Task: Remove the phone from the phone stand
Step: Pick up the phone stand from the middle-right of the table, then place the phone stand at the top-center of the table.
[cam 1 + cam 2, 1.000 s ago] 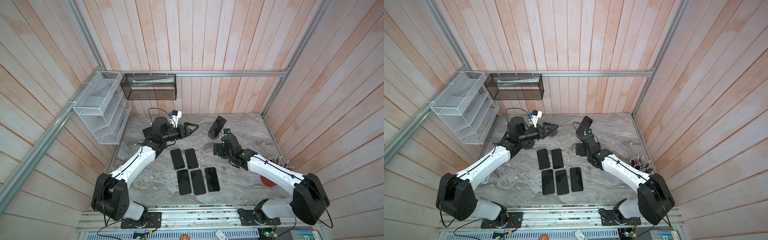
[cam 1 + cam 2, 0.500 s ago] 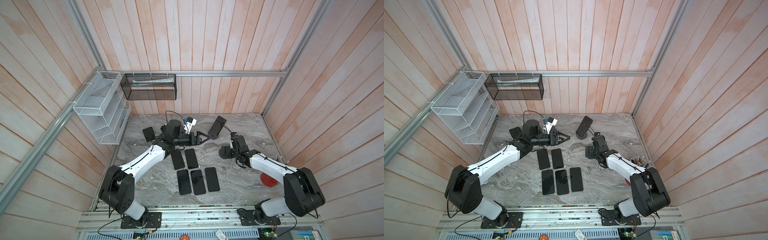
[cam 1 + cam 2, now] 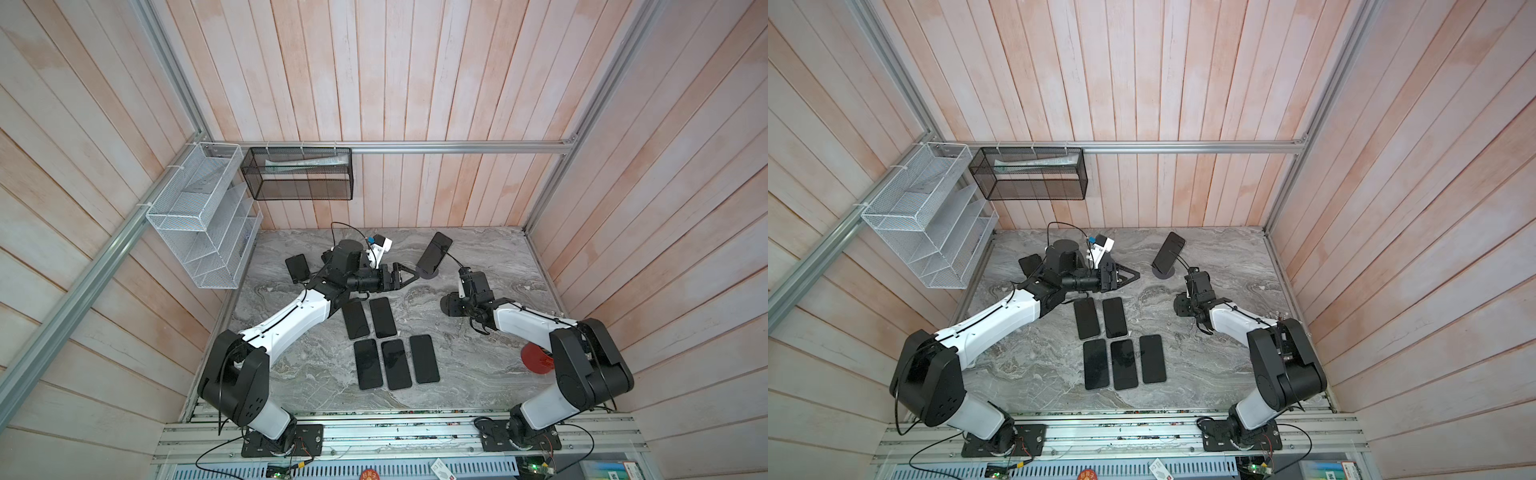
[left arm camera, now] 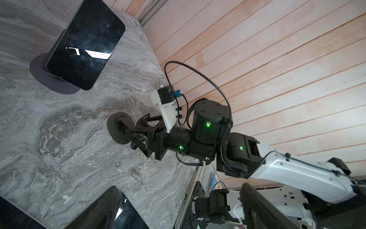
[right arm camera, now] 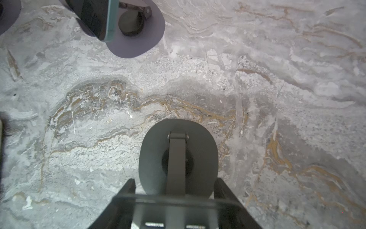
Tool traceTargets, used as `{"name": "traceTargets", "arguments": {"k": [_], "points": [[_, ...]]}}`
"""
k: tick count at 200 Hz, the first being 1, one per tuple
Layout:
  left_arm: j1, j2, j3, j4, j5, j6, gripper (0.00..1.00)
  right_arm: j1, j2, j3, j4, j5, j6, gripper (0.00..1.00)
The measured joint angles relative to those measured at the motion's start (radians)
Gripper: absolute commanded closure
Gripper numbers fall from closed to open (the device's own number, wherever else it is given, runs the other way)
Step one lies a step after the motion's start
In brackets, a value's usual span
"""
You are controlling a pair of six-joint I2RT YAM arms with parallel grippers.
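Note:
The black phone [image 3: 434, 252] leans tilted on its phone stand [image 3: 429, 272] at the back of the table, also in the other top view as phone [image 3: 1169, 250] and stand [image 3: 1163, 272]. My left gripper [image 3: 409, 275] is open, its tips just left of that stand's base, holding nothing. The left wrist view shows the phone [image 4: 85, 43] on its stand's round base [image 4: 38, 72] beyond my left gripper [image 4: 178, 214]. My right gripper [image 5: 175, 190] straddles a second, empty stand [image 5: 178, 156], its jaws close to the base's sides. I cannot tell whether they grip it.
Several black phones [image 3: 390, 340] lie flat in two rows mid-table. Another phone [image 3: 298, 268] leans behind my left arm. A red object [image 3: 536, 359] sits by the right arm. A white wire rack [image 3: 199, 216] and a black mesh basket [image 3: 297, 173] hang on the walls.
My left arm moved a little right and down, closer to the stand with the phone. My right gripper moved onto the empty stand and its jaws narrowed around the base.

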Motion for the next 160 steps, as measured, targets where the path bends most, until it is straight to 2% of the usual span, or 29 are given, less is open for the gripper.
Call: {"name": "traceTargets", "arguments": {"k": [43,62,88,112,134,160], "points": [[0.009,-0.003,0.0,0.0,-0.001,0.0,0.03,0.043,-0.048,0.003,-0.009,0.018,0.024,0.46],[0.014,-0.013,0.0,-0.002,-0.018,0.0,0.03,0.113,-0.071,0.044,-0.037,0.047,0.035,0.46],[0.055,-0.041,-0.003,-0.003,-0.051,-0.014,0.03,0.23,-0.056,0.177,-0.06,0.07,0.039,0.46],[0.146,-0.073,-0.041,0.031,-0.071,-0.064,0.04,0.294,0.033,0.36,-0.058,0.08,0.036,0.45],[0.229,-0.081,-0.065,0.043,-0.091,-0.099,0.04,0.298,0.152,0.499,-0.042,0.095,0.034,0.45],[0.287,-0.09,-0.076,0.054,-0.11,-0.122,0.04,0.291,0.327,0.668,-0.047,0.116,0.023,0.45]]}}
